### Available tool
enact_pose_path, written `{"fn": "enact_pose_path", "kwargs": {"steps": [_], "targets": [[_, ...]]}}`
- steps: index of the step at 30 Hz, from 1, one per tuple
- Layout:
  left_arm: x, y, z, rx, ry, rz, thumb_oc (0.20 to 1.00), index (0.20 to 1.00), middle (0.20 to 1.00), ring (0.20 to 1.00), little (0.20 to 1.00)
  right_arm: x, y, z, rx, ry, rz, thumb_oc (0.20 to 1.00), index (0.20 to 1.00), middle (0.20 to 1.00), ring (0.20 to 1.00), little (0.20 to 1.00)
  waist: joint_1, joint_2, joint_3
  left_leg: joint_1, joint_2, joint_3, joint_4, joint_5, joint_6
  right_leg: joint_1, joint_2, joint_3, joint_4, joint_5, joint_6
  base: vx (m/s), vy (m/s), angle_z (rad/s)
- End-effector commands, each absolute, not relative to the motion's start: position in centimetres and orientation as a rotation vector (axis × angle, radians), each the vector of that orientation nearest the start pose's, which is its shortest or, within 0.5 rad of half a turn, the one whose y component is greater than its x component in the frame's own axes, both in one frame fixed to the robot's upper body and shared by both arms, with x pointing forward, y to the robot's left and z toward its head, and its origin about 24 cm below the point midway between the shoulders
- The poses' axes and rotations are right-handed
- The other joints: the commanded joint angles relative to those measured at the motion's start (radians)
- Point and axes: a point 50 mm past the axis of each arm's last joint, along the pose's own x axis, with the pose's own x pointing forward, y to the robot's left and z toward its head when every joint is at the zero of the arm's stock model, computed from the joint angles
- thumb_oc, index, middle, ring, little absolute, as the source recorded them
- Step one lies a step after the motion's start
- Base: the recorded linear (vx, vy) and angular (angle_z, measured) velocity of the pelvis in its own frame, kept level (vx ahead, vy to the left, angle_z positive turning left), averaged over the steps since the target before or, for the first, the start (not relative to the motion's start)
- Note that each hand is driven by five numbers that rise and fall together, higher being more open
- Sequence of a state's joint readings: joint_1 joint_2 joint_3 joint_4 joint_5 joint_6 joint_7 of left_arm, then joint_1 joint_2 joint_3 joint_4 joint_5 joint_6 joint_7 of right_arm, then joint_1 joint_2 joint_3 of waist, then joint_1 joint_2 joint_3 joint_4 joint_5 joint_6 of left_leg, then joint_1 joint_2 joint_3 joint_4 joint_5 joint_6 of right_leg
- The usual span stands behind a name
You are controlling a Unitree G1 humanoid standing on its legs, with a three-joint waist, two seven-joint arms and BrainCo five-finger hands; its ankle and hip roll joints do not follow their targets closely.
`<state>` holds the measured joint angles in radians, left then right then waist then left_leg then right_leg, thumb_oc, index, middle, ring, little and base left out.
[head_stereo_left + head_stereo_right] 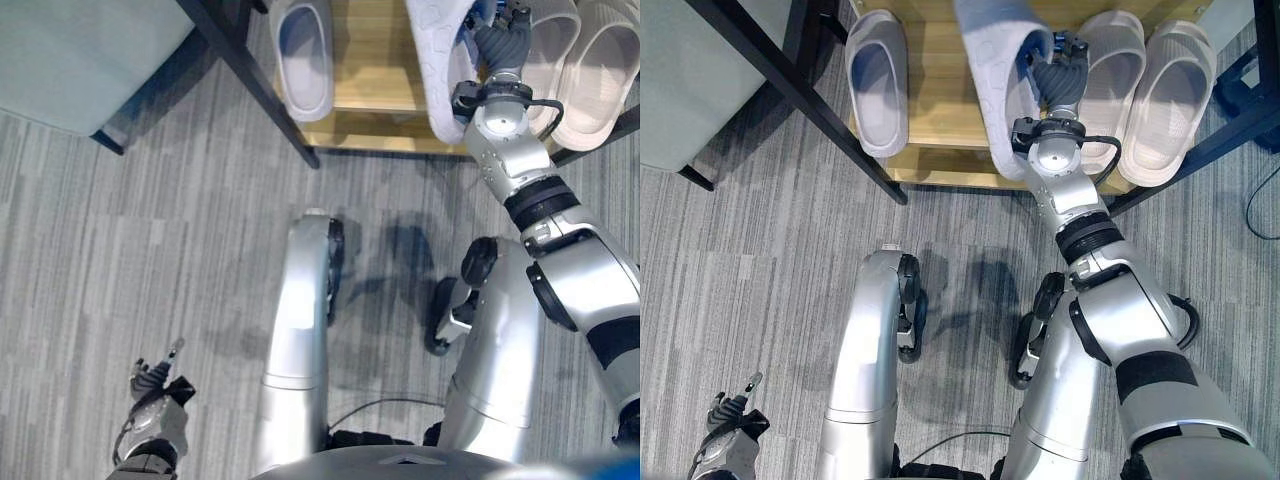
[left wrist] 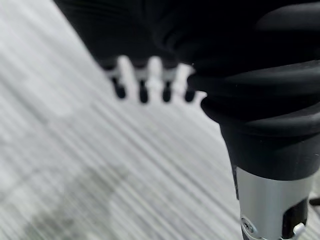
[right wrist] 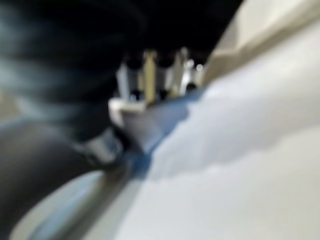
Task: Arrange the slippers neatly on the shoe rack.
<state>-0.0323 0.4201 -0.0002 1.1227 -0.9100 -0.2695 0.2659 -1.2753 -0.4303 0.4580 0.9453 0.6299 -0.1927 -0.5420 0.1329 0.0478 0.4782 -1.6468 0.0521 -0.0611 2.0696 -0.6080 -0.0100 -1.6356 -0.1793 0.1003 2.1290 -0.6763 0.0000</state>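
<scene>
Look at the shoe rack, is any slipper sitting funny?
Yes. One light grey slipper is tipped up on its side with its sole showing, held in the right hand. The other grey slipper and the beige pair lie flat on the wooden shelf.

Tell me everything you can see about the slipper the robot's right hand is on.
The slipper is pale lavender-white, looks like soft foam, and is tilted on edge so its speckled, textured sole faces the camera. It leans over the wooden shelf of the rack, between a lone grey slipper and a beige pair, its heel end overhanging the shelf's front edge. The right hand is against its right side; its fingers grip it.
</scene>
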Motion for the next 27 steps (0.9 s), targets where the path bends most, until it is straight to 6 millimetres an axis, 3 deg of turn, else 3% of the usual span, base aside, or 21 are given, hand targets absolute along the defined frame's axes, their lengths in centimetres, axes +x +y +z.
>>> {"fn": "enact_pose_path", "kwargs": {"steps": [1, 9, 10, 11, 17, 18, 21, 27], "targets": [[11.2, 35.4, -9.6, -0.172, 0.665, 0.979, 1.000, 1.000, 1.000, 1.000, 1.000, 40.0, -13.9, 34.3, 0.063, -0.637, -0.218, 0.200, 0.200, 0.200, 0.200, 0.200, 0.046, 0.011, 0.042, 0.077, -0.013, -0.078, -0.088, -0.105, 0.010, 0.066, -0.022, 0.108, -0.071, 0.012, -0.038, 0.00, 0.000, 0.00], [9.1, 34.7, -10.7, -0.060, 0.796, 0.870, 1.000, 1.000, 1.000, 1.000, 1.000, 40.0, -12.5, 34.9, 0.174, -0.632, -0.212, 0.222, 0.222, 0.222, 0.222, 0.222, 0.055, 0.012, 0.042, 0.077, -0.010, -0.062, -0.117, -0.103, 0.010, 0.066, -0.027, 0.109, -0.100, 0.024, -0.039, 0.01, 0.019, -0.01], [9.0, 34.8, -10.7, -0.057, 0.796, 0.873, 1.000, 1.000, 1.000, 1.000, 1.000, 40.0, -12.4, 34.9, 0.208, -0.627, -0.211, 0.558, 0.558, 0.558, 0.558, 0.558, 0.058, 0.014, 0.042, 0.077, -0.010, -0.062, -0.120, -0.101, 0.010, 0.066, -0.029, 0.108, -0.103, 0.026, -0.041, 0.03, 0.045, 0.03], [8.8, 35.0, -10.7, -0.054, 0.797, 0.881, 1.000, 1.000, 1.000, 1.000, 1.000, 40.0, -12.2, 34.9, 0.243, -0.624, -0.196, 1.000, 1.000, 1.000, 1.000, 1.000, 0.063, 0.016, 0.042, 0.077, -0.008, -0.059, -0.128, -0.098, 0.009, 0.066, -0.030, 0.108, -0.110, 0.029, -0.041, 0.04, 0.057, 0.03], [8.2, 34.3, -11.2, -0.060, 0.820, 0.873, 1.000, 1.000, 1.000, 1.000, 1.000, 37.7, -11.7, 37.3, 0.582, -0.760, -0.149, 1.000, 1.000, 1.000, 1.000, 1.000, 0.070, 0.021, 0.042, 0.077, -0.015, -0.059, -0.154, -0.085, 0.005, 0.066, -0.032, 0.106, -0.125, 0.039, -0.037, 0.01, 0.007, 0.03], [8.9, 33.2, -11.7, -0.097, 0.820, 0.886, 1.000, 1.000, 1.000, 1.000, 1.000, 36.9, -11.0, 37.6, 0.652, -0.788, -0.110, 1.000, 1.000, 1.000, 1.000, 1.000, 0.063, 0.011, 0.042, 0.077, -0.013, -0.057, -0.151, -0.088, 0.004, 0.066, -0.032, 0.107, -0.120, 0.037, -0.037, 0.03, -0.035, 0.02], [10.8, 32.4, -11.8, -0.084, 0.810, 0.872, 1.000, 1.000, 1.000, 1.000, 1.000, 37.3, -11.0, 38.2, 0.697, -0.764, -0.132, 1.000, 1.000, 1.000, 1.000, 1.000, 0.056, 0.003, 0.042, 0.077, -0.009, -0.055, -0.131, -0.095, 0.002, 0.066, -0.035, 0.103, -0.094, 0.030, -0.034, 0.01, -0.011, 0.00], [12.3, 31.0, -12.0, -0.088, 0.814, 0.826, 1.000, 1.000, 1.000, 1.000, 1.000, 37.0, -9.6, 37.7, 0.705, -0.747, -0.114, 1.000, 1.000, 1.000, 1.000, 1.000, 0.039, -0.009, 0.042, 0.077, -0.009, -0.056, -0.115, -0.099, -0.003, 0.066, -0.039, 0.108, -0.075, 0.020, -0.040, 0.00, 0.000, 0.00]]}}
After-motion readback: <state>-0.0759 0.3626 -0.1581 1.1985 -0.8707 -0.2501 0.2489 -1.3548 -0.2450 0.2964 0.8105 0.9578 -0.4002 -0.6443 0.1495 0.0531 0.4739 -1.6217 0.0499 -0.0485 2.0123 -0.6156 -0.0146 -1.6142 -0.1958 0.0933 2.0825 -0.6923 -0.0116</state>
